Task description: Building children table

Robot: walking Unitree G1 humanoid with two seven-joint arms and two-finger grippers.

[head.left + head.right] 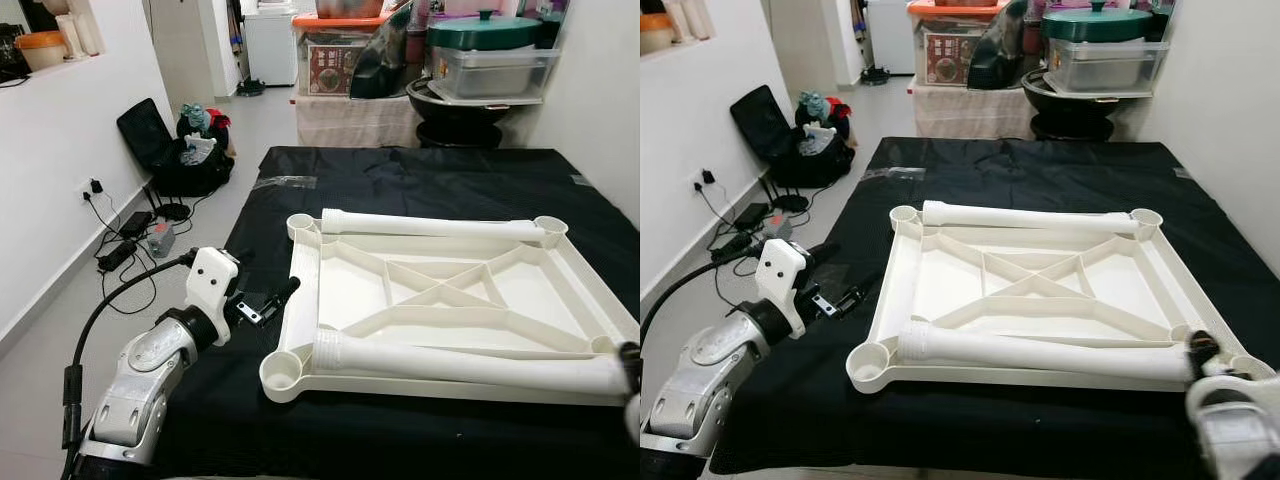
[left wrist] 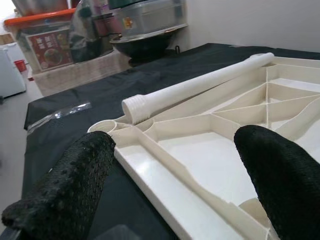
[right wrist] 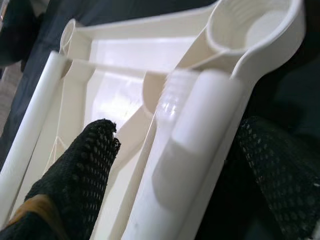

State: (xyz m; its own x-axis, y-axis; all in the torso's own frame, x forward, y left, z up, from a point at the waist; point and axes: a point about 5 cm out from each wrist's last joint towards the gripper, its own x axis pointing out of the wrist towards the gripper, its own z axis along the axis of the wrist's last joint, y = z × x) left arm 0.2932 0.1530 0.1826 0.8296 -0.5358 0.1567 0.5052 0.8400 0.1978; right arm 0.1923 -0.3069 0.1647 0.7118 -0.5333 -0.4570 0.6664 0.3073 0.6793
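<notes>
A white plastic tabletop (image 1: 440,300) lies upside down on a counter (image 1: 420,180) draped in black cloth, its ribbed underside facing up with diagonal braces crossing at the middle and a round socket at each corner. Three white tubular legs lie across it, all with their long axis running left to right: the far leg (image 1: 430,226) rests along the far rim between the two far sockets, another lies along the near rim, and the near leg (image 1: 470,365) lies side by side with it, its ridged, threaded end pointing to the robot's left just beside the near-left socket (image 1: 281,371). The left end effector (image 1: 270,300) hovers at the tabletop's left edge with its two knobbly black fingers (image 2: 65,195) spread apart and nothing between them. The right end effector (image 1: 1200,350) is at the near leg's right end, partly cut off by the picture's edge; in the right wrist view its mesh-textured fingers (image 3: 75,175) flank the smooth tube on both sides, though whether they actually press on it is hard to make out.
</notes>
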